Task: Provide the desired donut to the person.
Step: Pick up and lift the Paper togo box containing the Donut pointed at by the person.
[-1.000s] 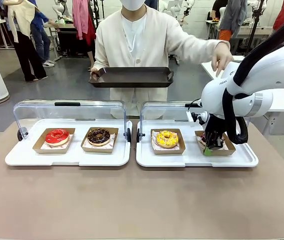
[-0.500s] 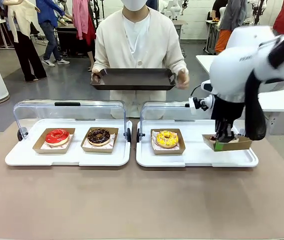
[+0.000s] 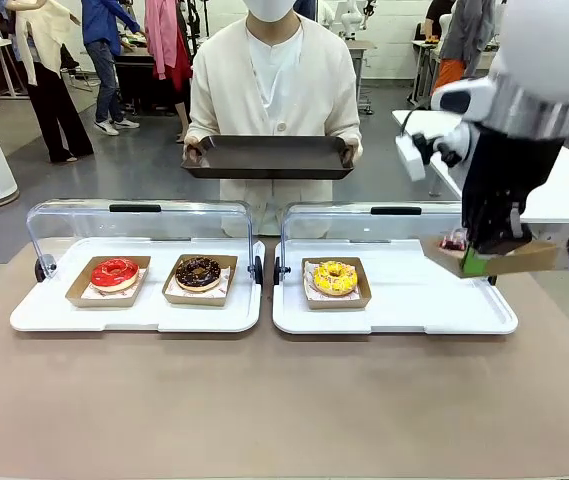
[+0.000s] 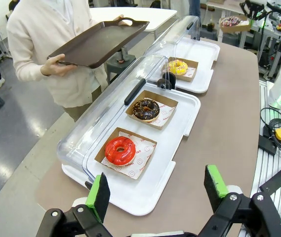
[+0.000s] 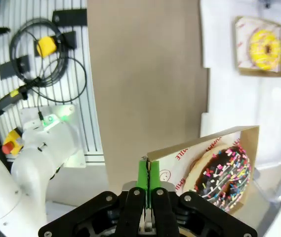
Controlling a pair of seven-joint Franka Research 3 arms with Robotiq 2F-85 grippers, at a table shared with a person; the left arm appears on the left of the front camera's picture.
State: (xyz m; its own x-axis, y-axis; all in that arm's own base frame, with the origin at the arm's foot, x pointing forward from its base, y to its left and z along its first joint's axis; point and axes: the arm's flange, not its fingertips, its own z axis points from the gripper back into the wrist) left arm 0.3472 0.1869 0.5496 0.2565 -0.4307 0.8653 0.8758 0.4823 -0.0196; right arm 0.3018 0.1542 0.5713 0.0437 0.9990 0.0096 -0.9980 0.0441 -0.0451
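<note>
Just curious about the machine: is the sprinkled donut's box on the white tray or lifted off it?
Lifted off. The right gripper pinches the edge of the box, which hangs clear of the white tray.

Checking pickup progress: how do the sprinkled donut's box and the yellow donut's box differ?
The sprinkled donut's box is in the air, its rim pinched by the shut right gripper; the yellow donut's box sits untouched on the white tray. The sprinkled donut's box carries chocolate icing with sprinkles, the yellow donut's box yellow icing. Both are brown cardboard, one donut each.
</note>
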